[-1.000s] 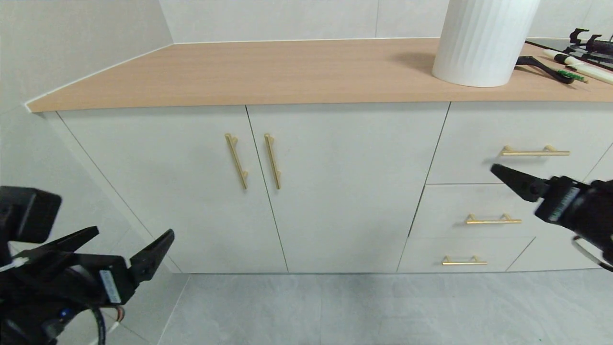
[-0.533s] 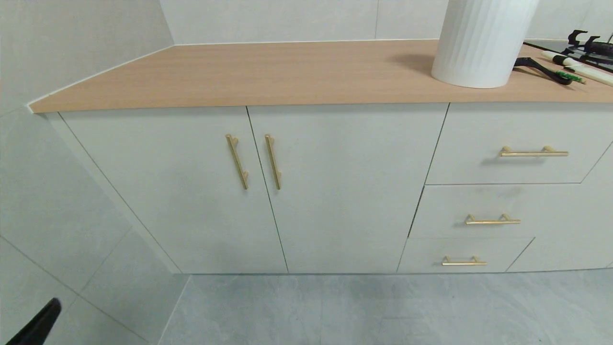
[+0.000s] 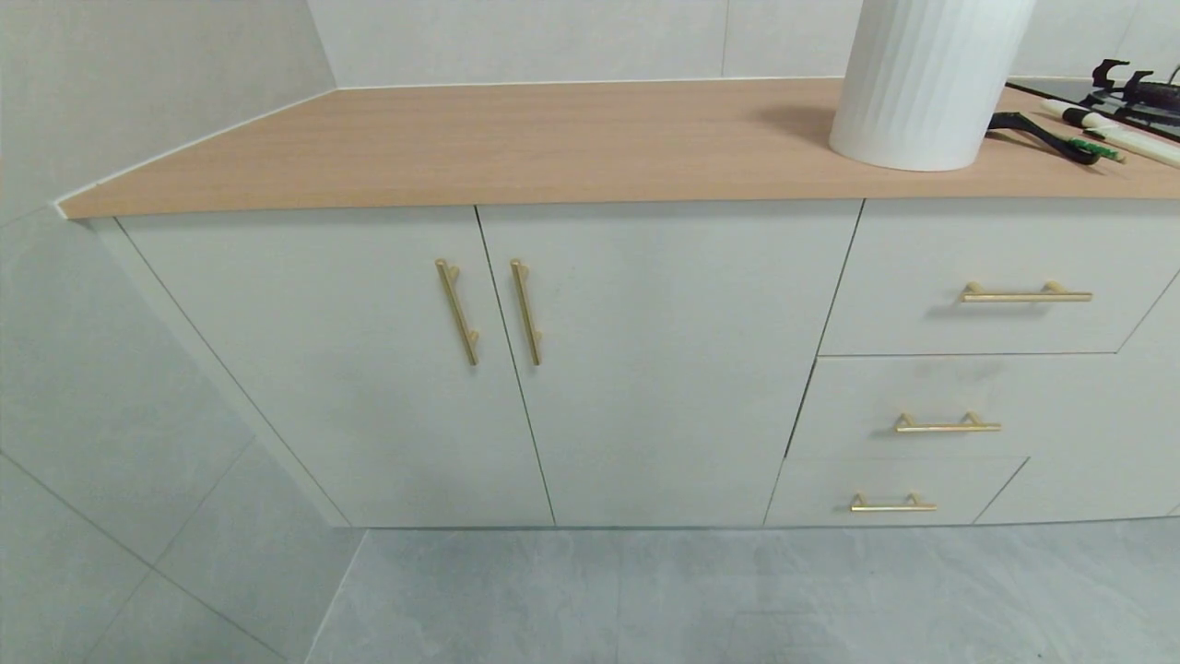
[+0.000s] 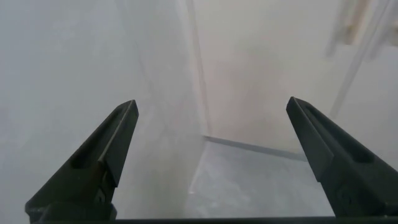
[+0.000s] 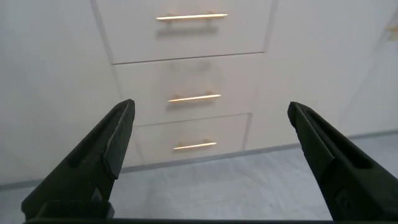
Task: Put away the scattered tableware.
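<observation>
Tableware lies at the upper right of the head view: a black-handled utensil point(image 3: 1032, 130) and a cream-handled utensil point(image 3: 1134, 141), close together on the light wooden tabletop point(image 3: 516, 138), just right of a tall white ribbed container point(image 3: 926, 83). Both run with their long axes from upper left to lower right of the frame; which end is the working end I cannot tell.

In the left wrist view, the left gripper point(image 4: 210, 104) hangs before a white cabinet side point(image 4: 261, 74) and the grey floor point(image 4: 249, 180), its jaws wide apart and empty.

In the right wrist view, the right gripper point(image 5: 210, 104), jaws likewise apart, faces white drawer fronts with gold bar handles point(image 5: 186, 37). The tableware probably sits above these jaws and further to the robot's right, so the right arm looks nearer.
</observation>
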Motion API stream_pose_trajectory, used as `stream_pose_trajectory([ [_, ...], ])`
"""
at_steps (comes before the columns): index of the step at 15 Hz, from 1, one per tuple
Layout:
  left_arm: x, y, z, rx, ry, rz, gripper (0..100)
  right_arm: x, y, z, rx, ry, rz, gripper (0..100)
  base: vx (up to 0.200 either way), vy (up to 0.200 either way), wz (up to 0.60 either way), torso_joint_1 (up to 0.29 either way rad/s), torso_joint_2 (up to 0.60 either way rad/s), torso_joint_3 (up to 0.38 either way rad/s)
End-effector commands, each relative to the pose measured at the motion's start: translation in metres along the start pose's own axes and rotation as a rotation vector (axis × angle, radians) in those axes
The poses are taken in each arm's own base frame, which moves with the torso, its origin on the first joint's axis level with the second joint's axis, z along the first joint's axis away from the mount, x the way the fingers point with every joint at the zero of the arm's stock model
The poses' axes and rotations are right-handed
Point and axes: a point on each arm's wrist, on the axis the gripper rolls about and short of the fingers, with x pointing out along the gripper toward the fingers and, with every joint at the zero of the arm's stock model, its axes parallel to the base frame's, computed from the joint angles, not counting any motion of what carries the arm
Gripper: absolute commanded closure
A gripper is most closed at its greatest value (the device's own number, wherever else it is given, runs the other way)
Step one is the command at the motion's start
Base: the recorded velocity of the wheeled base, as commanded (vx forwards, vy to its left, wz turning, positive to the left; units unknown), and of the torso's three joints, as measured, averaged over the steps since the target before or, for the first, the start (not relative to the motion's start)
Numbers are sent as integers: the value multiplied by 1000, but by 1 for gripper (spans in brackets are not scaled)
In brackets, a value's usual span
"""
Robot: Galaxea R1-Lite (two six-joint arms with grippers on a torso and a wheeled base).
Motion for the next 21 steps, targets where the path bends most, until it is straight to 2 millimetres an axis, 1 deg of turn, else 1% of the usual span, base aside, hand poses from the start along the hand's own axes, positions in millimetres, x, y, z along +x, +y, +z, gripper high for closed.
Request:
stream_pose_trajectory([
  [1,-6,-3,-25,-5,5,51,0,-2,2,-31,-9,14,-40,0,0,0,0,0,0,0],
  [2,-2,-6,-39,2,52,42,0,0,2,-41,-10,32,-38,0,0,0,0,0,0,0],
  [3,1,-8,-51,19,89,28,0,0,2,-46,-18,81,-30,0,0,0,0,0,0,0],
  [4,1,-9,-52,13,86,10,0,0,2,-47,-22,98,-28,0,0,0,0,0,0,0],
  [5,1,-12,-51,-14,64,-120,0,0,3,-46,-17,87,-2,0,0,0,0,0,0,0],
  [7,1,-16,-51,-21,54,-284,0,0,5,-46,-16,85,68,0,0,0,0,0,0,0],
  [9,0,-18,-54,-23,59,-364,0,0,5,-46,-15,83,94,0,0,0,0,0,0,0],
  [11,1,-19,-57,-36,68,-384,0,0,6,-47,-15,89,148,0,0,0,0,0,0,0],
  [12,1,-19,-57,-54,71,-383,0,-1,7,-52,-24,143,209,0,0,0,0,0,0,0],
  [13,1,-19,-57,-77,76,-382,0,-1,8,-51,-23,137,212,0,0,0,0,0,0,0],
  [21,1,-19,-57,-77,76,-382,0,-1,7,-51,-20,129,207,0,0,0,0,0,0,0],
])
